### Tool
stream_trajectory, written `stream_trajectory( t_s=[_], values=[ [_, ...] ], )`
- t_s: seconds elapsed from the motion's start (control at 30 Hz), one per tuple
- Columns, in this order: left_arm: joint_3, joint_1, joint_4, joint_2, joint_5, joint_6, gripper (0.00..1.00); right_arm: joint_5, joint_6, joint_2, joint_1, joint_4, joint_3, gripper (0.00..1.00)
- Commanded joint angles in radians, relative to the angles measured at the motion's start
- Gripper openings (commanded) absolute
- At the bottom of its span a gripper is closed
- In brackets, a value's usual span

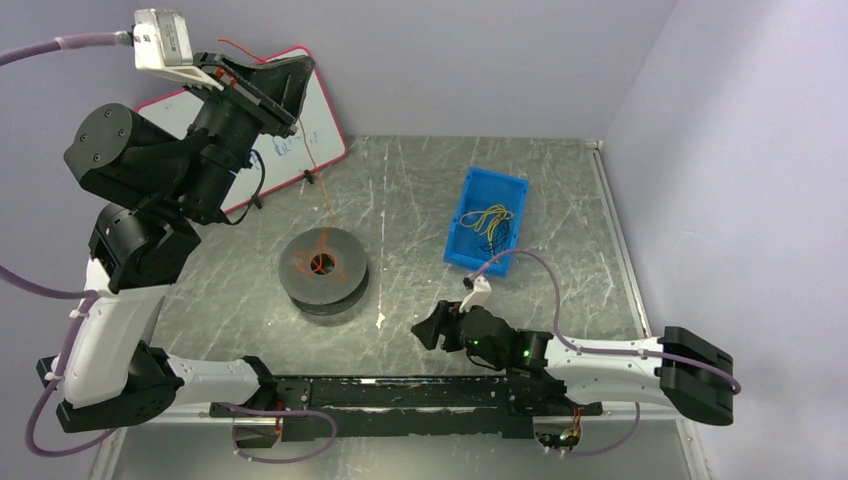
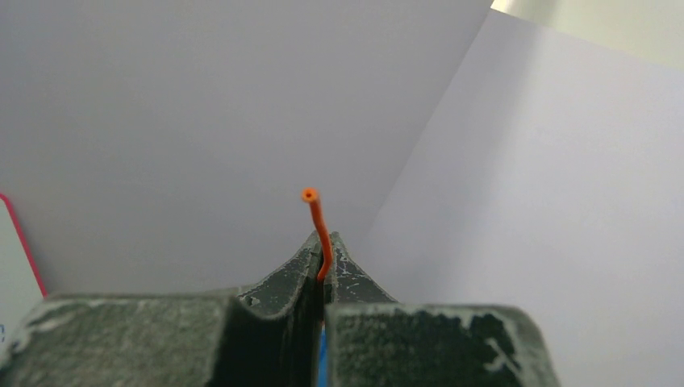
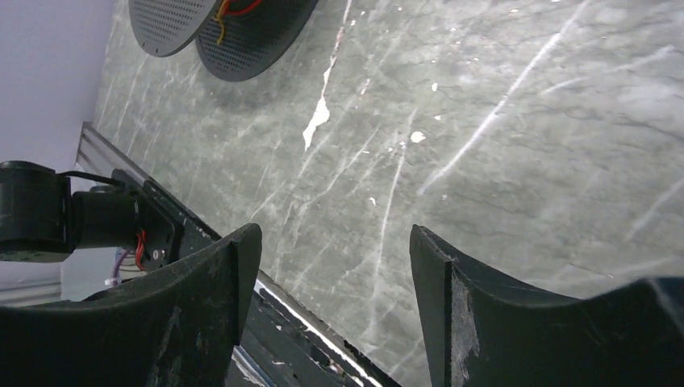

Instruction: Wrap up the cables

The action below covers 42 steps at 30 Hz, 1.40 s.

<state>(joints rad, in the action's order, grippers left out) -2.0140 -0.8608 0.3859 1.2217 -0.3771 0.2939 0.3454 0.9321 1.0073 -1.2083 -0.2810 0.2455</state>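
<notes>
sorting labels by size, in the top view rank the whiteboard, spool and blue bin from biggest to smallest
1. whiteboard: largest, even though it is partly hidden.
2 and 3. spool and blue bin: they look about alike, so I am not ranking them.

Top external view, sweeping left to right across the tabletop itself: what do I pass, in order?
Dark grey two-disc spool → right arm's black two-finger tool, open over the table → blue plastic rectangular bin. The pink-framed whiteboard is left out, since it overlaps the spool's span.
</notes>
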Motion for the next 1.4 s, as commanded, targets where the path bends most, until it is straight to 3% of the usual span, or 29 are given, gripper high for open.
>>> stream_trajectory(
  t_s=[0.0,0.23,0.67,1.07,1.37],
  values=[
    [-0.046,-0.005,-0.012,0.022,-0.023,-0.031,0.07,0.076,0.048,-0.088,-0.006,0.095,-0.033,0.71],
    [-0.055,-0.005,-0.001,0.038,-0.010,-0.016,0.07,0.094,0.006,-0.215,-0.008,0.180,-0.001,0.72],
    [-0.021,-0.005,0.046,0.023,0.068,0.039,0.07,0.097,-0.215,-0.312,-0.007,0.300,0.229,0.74],
    [-0.046,-0.004,0.105,0.083,0.278,0.136,0.07,0.056,-0.453,-0.198,-0.007,0.155,0.472,0.77],
    [-0.035,-0.005,0.110,0.101,0.382,0.169,0.07,0.018,-0.593,-0.109,-0.007,-0.016,0.553,0.78]
  ],
)
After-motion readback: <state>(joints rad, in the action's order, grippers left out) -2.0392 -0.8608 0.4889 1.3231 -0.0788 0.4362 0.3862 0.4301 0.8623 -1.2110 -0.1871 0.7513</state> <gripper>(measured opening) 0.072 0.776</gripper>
